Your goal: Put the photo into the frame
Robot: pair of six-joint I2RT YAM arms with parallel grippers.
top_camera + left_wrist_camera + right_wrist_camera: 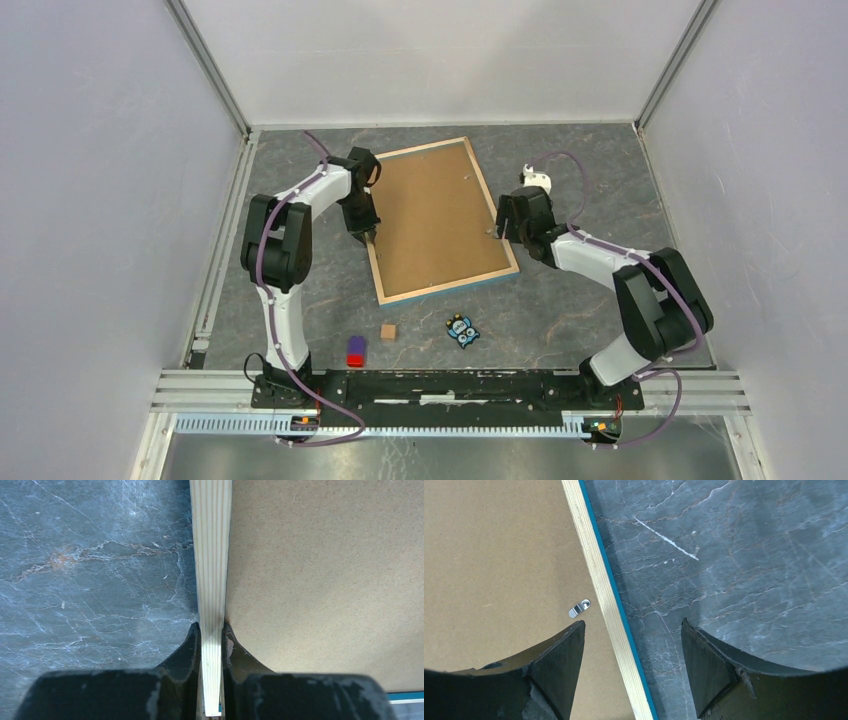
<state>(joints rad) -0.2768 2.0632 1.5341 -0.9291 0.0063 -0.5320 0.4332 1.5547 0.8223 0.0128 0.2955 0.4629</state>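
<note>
The frame (pixel 381 277) lies face down on the dark table, its light wood rim and thin blue edge showing around a brown backing board (pixel 438 216). The photo is hidden from view. My left gripper (pixel 366 236) is shut on the frame's left rim (pixel 212 580), one finger on each side of the wood. My right gripper (pixel 499 232) is open and straddles the frame's right rim (pixel 596 575); one finger is over the backing board, the other over the table, neither touching the rim. A small metal turn clip (pixel 579 608) sits on the board by the rim.
A small brown cube (pixel 388 331), a red and purple block (pixel 355 350) and a dark patterned piece (pixel 462 331) lie on the table (pixel 560 310) in front of the frame. White walls enclose the table on three sides.
</note>
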